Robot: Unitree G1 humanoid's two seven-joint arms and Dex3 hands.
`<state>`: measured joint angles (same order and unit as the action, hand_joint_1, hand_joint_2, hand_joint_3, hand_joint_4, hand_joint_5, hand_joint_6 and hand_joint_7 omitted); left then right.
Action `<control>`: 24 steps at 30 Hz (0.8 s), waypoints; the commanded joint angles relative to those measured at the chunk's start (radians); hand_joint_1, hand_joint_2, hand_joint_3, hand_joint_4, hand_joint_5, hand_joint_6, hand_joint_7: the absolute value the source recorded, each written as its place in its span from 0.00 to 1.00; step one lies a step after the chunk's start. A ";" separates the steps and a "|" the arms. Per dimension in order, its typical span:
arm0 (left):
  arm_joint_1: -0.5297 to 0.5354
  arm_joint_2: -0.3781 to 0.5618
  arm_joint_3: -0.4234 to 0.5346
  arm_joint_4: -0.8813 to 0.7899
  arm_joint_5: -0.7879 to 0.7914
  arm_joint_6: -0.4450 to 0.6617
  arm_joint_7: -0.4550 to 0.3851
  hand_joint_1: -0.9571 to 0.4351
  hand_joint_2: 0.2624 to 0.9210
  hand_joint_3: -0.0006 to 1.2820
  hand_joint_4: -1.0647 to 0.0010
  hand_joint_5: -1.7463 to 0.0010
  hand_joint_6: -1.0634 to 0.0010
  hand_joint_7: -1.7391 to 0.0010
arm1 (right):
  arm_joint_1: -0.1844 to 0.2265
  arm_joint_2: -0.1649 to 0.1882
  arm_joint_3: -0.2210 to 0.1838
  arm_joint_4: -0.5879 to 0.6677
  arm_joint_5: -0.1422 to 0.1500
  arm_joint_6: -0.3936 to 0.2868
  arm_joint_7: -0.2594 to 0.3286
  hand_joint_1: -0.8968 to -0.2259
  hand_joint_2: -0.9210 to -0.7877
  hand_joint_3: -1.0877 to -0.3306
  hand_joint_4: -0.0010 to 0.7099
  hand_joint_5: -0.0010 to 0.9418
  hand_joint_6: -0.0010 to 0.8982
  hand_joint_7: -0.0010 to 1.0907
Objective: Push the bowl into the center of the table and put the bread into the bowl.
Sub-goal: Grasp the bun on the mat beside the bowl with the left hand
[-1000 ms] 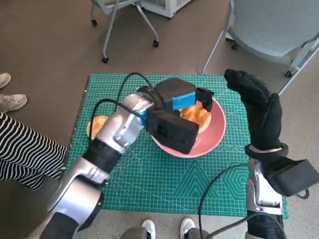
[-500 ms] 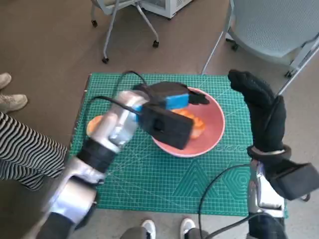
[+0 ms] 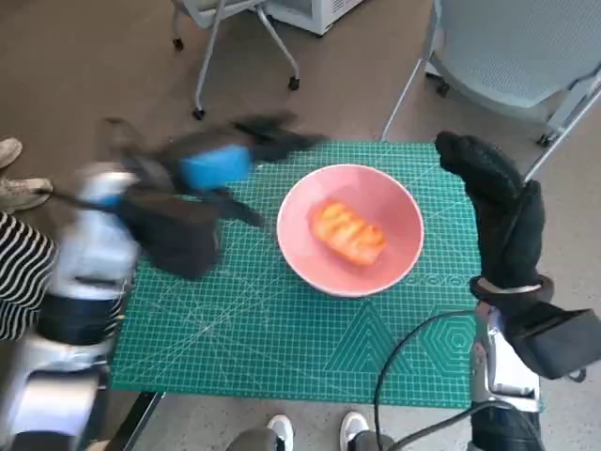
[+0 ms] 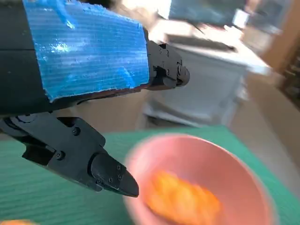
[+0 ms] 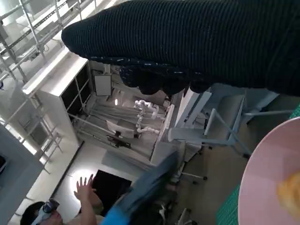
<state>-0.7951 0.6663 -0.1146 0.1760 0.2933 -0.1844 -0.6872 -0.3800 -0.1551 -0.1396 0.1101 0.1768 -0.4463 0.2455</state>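
Note:
A pink bowl stands on the green cutting mat, right of the mat's middle. One orange bread roll lies inside it. My left hand, blurred by motion, hovers over the mat's far left corner, well clear of the bowl, fingers apart and empty. The left wrist view shows its black fingers spread, with the bowl and the bread beyond them. My right hand is raised beside the bowl's right rim, not touching it and holding nothing. The right wrist view catches the bowl's edge.
Wheeled chairs and a grey chair stand behind the table. A person's striped leg and shoes are at the left, and feet show at the near edge. Another person appears in the right wrist view.
My left hand has let go of the bread in the bowl and swung up and away to the left. The bread now lies uncovered in the bowl. My right hand has barely moved.

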 commanded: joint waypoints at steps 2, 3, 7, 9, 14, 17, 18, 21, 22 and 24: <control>0.059 0.097 0.049 -0.042 0.008 0.010 -0.003 0.46 0.77 0.00 0.99 1.00 0.81 0.98 | 0.002 -0.006 -0.002 0.023 0.020 0.006 0.015 0.26 0.00 0.49 0.35 0.00 0.15 0.49; 0.071 0.112 0.061 -0.037 0.000 0.012 -0.005 0.47 0.76 0.00 0.99 1.00 0.80 0.98 | 0.000 -0.006 -0.001 0.027 0.021 0.005 0.017 0.27 0.00 0.49 0.35 0.00 0.15 0.49; 0.110 0.148 0.093 -0.026 -0.024 0.012 -0.008 0.51 0.72 0.00 0.97 0.99 0.78 0.97 | -0.002 -0.004 0.003 0.032 0.023 0.002 0.022 0.27 0.00 0.49 0.35 0.00 0.15 0.49; 0.119 0.157 0.097 -0.024 -0.029 0.013 -0.008 0.53 0.71 0.00 0.96 0.99 0.77 0.97 | -0.003 -0.004 0.004 0.033 0.023 0.002 0.023 0.27 0.00 0.49 0.35 0.00 0.15 0.49; 0.152 0.181 0.095 -0.008 -0.023 0.038 -0.008 0.56 0.70 0.00 0.95 0.99 0.76 0.97 | -0.012 -0.005 0.006 0.047 0.025 0.002 0.030 0.27 0.00 0.49 0.35 0.00 0.15 0.49; 0.165 0.185 0.084 0.011 -0.017 0.055 -0.015 0.56 0.70 0.00 0.94 0.99 0.76 0.97 | -0.015 -0.005 0.006 0.054 0.028 0.001 0.037 0.27 0.00 0.49 0.35 0.00 0.15 0.49; 0.168 0.185 0.075 0.023 -0.010 0.066 -0.019 0.56 0.70 0.00 0.94 0.99 0.76 0.97 | -0.016 -0.005 0.007 0.055 0.030 0.001 0.039 0.27 0.00 0.49 0.35 0.00 0.15 0.49; 0.168 0.180 0.053 0.047 0.006 0.090 -0.027 0.57 0.70 0.00 0.93 0.99 0.76 0.97 | -0.020 -0.006 0.006 0.060 0.033 0.002 0.045 0.28 0.00 0.49 0.35 0.00 0.15 0.48; 0.167 0.178 0.046 0.055 0.010 0.098 -0.030 0.57 0.70 0.00 0.93 0.99 0.76 0.97 | -0.021 -0.006 0.006 0.062 0.033 0.003 0.047 0.28 0.00 0.48 0.35 0.00 0.15 0.48; 0.164 0.172 0.028 0.079 0.017 0.110 -0.037 0.58 0.70 0.00 0.93 0.99 0.76 0.98 | -0.022 -0.006 0.006 0.065 0.036 0.005 0.051 0.28 0.00 0.48 0.34 0.00 0.15 0.48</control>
<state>-0.6384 0.8341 -0.0595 0.2246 0.2922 -0.0972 -0.7077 -0.4067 -0.1550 -0.1352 0.1567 0.1976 -0.4508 0.2834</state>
